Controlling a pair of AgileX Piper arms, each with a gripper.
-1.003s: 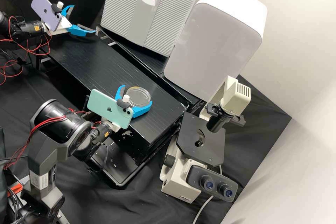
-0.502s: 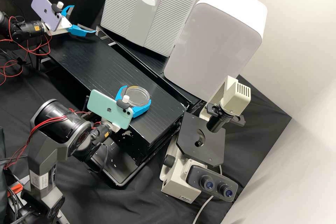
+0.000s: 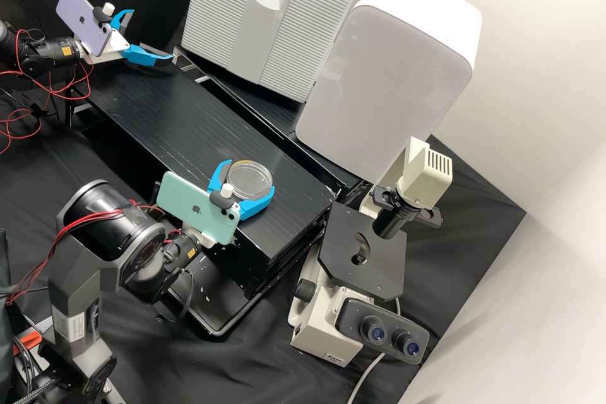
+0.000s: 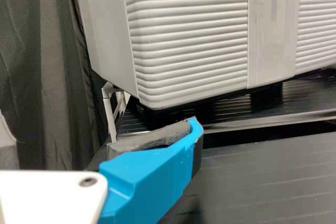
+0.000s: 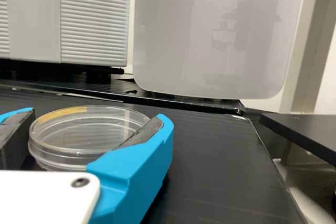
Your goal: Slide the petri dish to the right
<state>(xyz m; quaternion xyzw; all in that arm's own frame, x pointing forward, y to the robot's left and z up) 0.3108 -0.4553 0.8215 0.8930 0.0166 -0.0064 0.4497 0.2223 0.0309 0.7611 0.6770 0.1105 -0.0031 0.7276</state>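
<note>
A clear round petri dish lies near the right end of the black raised platform. My right gripper sits around it, one blue finger on each side and both pads against its rim. In the right wrist view the dish rests between the two fingers, its far rim tinted yellow. My left gripper hangs open over the platform's far left end, nothing in it. In the left wrist view one of its blue fingers points toward the ribbed white unit.
A ribbed white appliance and a tall white housing stand behind the platform. A microscope with a black stage stands just right of the platform's right edge. Red cables hang at the left.
The right gripper's fingers have drawn in against the dish and its wrist has dipped slightly. The dish has barely shifted. The left arm has not moved.
</note>
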